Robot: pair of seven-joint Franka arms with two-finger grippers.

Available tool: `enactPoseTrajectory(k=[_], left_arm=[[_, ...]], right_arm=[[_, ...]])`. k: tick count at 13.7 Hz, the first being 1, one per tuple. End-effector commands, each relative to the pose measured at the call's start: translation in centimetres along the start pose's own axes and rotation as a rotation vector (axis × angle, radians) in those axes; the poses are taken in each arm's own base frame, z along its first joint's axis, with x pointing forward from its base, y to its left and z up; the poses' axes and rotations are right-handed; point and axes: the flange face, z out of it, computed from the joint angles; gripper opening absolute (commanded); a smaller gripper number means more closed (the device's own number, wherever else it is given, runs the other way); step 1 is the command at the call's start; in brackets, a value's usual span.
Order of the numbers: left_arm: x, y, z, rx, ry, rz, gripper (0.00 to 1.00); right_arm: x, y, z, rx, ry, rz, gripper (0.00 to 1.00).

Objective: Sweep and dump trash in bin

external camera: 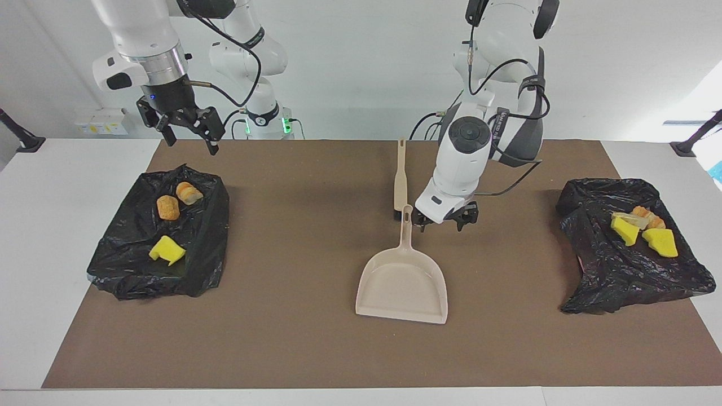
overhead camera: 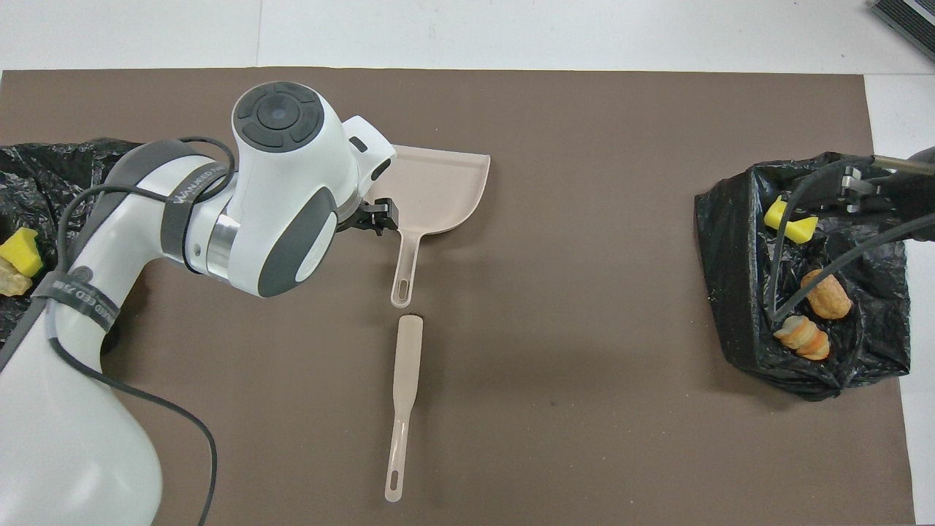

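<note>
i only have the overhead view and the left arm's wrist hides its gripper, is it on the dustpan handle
Observer: No. In the facing view the left gripper hangs open beside the dustpan handle, toward the left arm's end, holding nothing.
Operator: whats in the bin under that arm
Observer: That black-bagged bin holds two yellow wedges and an orange lump.
Operator: and the right gripper
Observer: The right gripper is open and empty, up in the air over the edge of the other bin, not touching it.
</note>
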Motion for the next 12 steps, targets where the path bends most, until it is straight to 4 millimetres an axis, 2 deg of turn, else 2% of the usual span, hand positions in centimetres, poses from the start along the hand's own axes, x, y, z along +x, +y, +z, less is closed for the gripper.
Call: enactPoseTrajectory(k=[1, 2, 4, 7, 10, 12], left_arm=[[-0.6, -3.7, -3.3, -0.001, 0.007, -0.047, 1.0], [-0.7, -4.7, -4.1, -0.001, 0.008, -0.059, 1.0], [-0.4, -8.8, -6.1, -0.011, 0.029, -0.113, 1.0], [0.0, -14.3, -8.5, -0.026, 0.053, -0.084, 1.0], [-0.6, -19.2, -11.6, -0.066, 0.082, -0.092, 1.0], [-1.3, -21.4, -12.0, -0.061, 0.053, -0.034, 1.0]], right_arm=[[-0.6, 0.5, -0.1, 0.012, -0.033, -0.003, 1.0], [-0.6, 0.6, -0.1, 0.012, -0.033, 0.0, 1.0], [-0.5, 0.7, -0.1, 0.011, -0.035, 0.002, 1.0], [-0.9, 0.5, -0.1, 0.006, -0.049, -0.003, 1.0], [-1.1, 0.8, -0.1, 0.002, -0.062, -0.005, 1.0], [-1.1, 0.8, -0.1, 0.002, -0.061, -0.005, 1.0]])
